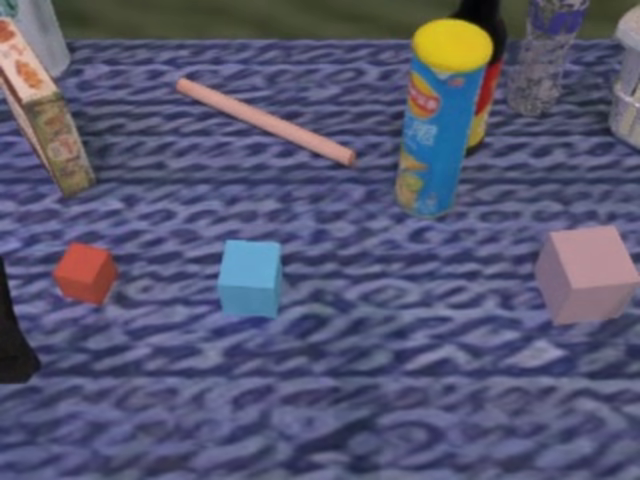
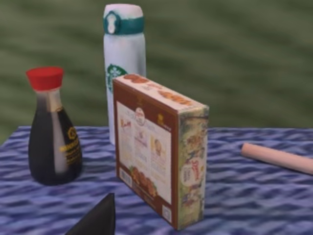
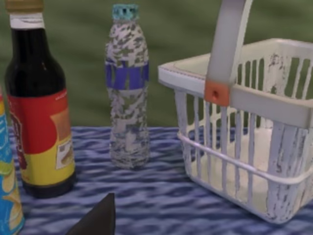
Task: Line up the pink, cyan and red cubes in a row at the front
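1. Across the near half of the blue patterned cloth (image 1: 330,420) we see the three matte cubes spread in a rough line, none touching another.
2. At the left sits the small orange-red cube (image 1: 85,272); right of it, a gap away, is the mid-sized sky-blue cube (image 1: 250,278); the large pale pink cube (image 1: 586,273) stands well apart at the right edge.
3. Our left arm shows only as a dark shape (image 1: 14,335) at the top view's left edge, near the orange-red cube but not touching it. Its wrist view shows just one dark fingertip (image 2: 98,220), so we cannot tell how wide the fingers stand; nothing shows in their hold.
4. Our right arm is outside the top view. Its wrist view again shows one dark fingertip (image 3: 98,220), and we cannot tell its opening.
5. Farther back lie a long thin pink rod (image 1: 265,121), a printed cardboard box (image 1: 45,115) at the left and a tall blue chip can with a yellow lid (image 1: 440,120).
6. At the far right stand a dark sauce bottle with a red label (image 3: 39,112), a clear plastic water bottle (image 3: 128,93) and a white plastic basket (image 3: 254,142).
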`<state>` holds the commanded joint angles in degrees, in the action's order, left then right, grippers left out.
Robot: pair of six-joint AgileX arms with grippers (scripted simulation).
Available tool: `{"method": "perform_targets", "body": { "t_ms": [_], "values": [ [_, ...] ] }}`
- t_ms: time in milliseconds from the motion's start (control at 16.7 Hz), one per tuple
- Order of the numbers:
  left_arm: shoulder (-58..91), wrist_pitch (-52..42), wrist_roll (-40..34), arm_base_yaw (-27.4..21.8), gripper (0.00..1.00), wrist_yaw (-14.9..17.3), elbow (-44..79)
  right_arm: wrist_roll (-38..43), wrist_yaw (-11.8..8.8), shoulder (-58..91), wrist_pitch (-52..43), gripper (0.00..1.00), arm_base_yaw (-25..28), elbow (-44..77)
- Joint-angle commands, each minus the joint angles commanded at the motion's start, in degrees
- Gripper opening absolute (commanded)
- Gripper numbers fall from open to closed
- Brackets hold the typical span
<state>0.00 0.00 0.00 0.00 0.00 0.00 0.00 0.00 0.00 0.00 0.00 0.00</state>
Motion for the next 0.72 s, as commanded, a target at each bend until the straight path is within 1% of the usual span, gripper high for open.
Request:
{"method": "perform_targets", "body": {
  "t_ms": [180,360,540,720],
  "values": [
    [0.6,-0.4,0.1,-0.1,1.0,0.0,0.6,0.0,0.0,0.0,0.0,1.0,0.0,0.0],
    [5.9,-4.1,0.7,-0.5,1.0,0.1,5.7,0.0,0.0,0.0,0.0,1.0,0.0,0.0],
    [16.8,-10.7,1.8,-1.0,1.0,0.1,15.1,0.0,0.0,0.0,0.0,1.0,0.0,0.0],
    [32.8,-19.3,3.2,-1.7,1.0,0.0,26.8,0.0,0.0,0.0,0.0,1.0,0.0,0.0]
  ]
}}
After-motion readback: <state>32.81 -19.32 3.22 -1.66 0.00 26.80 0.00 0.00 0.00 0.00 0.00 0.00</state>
